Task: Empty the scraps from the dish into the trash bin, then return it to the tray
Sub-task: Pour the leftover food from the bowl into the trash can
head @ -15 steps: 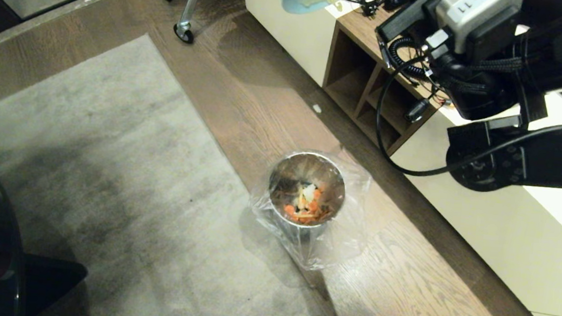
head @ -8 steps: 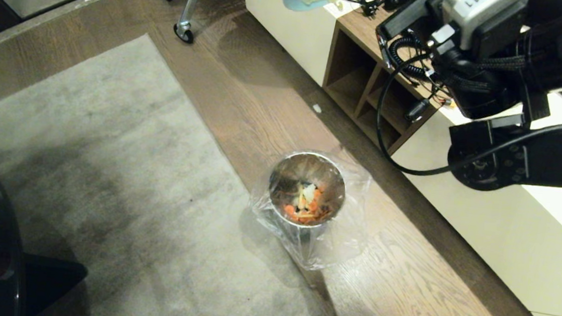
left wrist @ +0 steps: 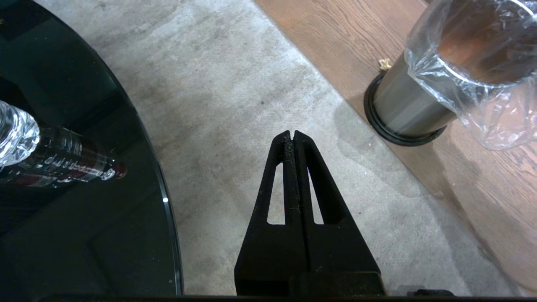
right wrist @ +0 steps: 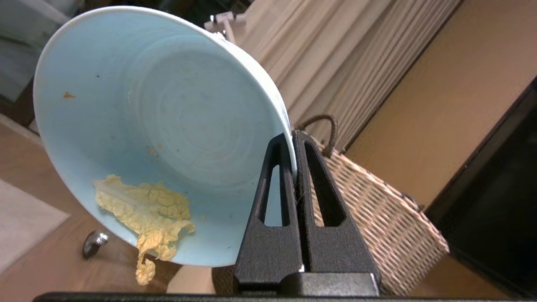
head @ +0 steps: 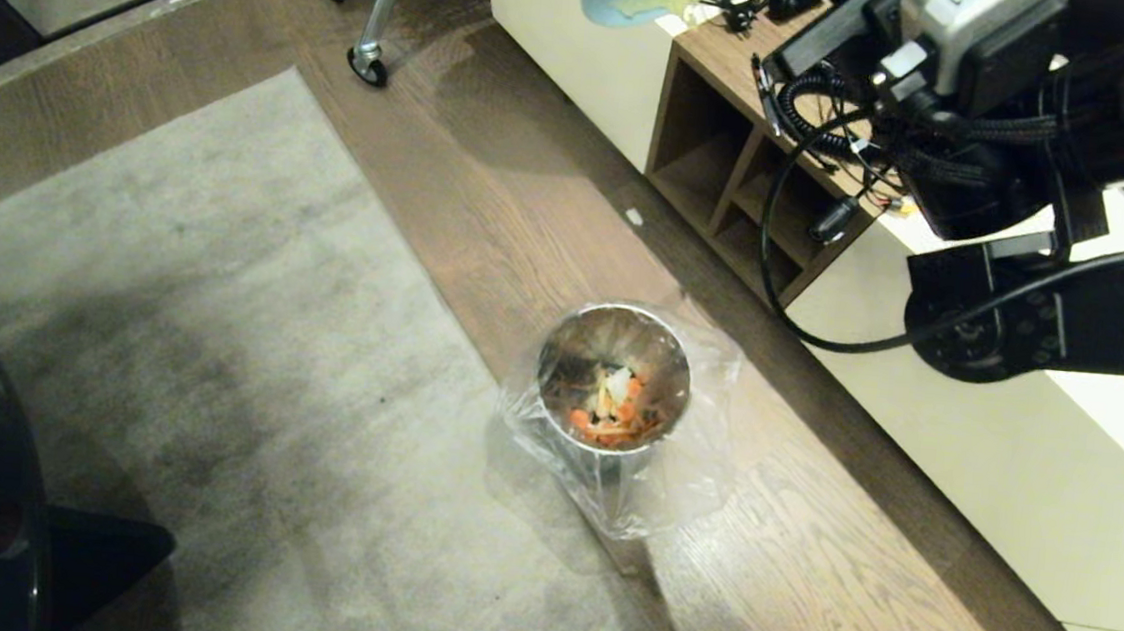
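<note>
The right gripper is clamped on the rim of the pale blue dish, holding it tilted high just right of the middle, above the wooden shelf unit. A yellow cabbage leaf clings to the dish's lower edge. The steel trash bin stands on the floor in the middle, orange and white scraps inside. The left gripper, fingers together, hangs over the grey rug, near the bin's left.
</note>
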Available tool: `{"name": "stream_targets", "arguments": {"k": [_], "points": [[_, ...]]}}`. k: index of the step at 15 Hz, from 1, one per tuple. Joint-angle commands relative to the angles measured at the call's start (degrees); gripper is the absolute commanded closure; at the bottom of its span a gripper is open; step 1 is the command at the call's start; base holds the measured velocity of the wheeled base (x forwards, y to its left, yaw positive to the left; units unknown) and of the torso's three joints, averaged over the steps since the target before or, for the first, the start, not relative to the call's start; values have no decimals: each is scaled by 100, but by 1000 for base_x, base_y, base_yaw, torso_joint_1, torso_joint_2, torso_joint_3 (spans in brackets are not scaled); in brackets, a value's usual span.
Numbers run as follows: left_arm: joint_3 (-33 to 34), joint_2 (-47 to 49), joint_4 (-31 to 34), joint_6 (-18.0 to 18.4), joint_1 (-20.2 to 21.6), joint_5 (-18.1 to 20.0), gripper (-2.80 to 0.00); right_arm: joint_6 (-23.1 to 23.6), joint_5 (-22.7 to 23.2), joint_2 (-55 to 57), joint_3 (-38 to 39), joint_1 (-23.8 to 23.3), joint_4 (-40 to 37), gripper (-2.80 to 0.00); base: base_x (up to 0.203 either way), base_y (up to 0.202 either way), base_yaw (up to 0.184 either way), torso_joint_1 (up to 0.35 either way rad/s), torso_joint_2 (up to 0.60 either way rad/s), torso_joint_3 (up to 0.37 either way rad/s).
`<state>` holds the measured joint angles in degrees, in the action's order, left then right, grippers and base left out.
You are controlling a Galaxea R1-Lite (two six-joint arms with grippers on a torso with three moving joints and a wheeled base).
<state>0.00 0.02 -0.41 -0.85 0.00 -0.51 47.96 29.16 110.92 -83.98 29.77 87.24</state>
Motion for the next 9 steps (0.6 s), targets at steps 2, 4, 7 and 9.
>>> {"name": "stream_targets", "arguments": {"k": [2,4,7,9], "points": [[0,-2,-2,-3,0,-2,0,18,-12,-208,341,-50,267,0,0,0,0,0,0,0],[0,-2,-2,-3,0,-2,0,-28,-6,-223,197,-57,232,0,0,0,0,0,0,0],[0,-2,-2,-3,0,-2,0,-5,-9,158,-17,-93,250,0,0,0,0,0,0,0],[0,-2,-2,-3,0,-2,0,6,27,-57,-132,-52,267,0,0,0,0,0,0,0]]}}
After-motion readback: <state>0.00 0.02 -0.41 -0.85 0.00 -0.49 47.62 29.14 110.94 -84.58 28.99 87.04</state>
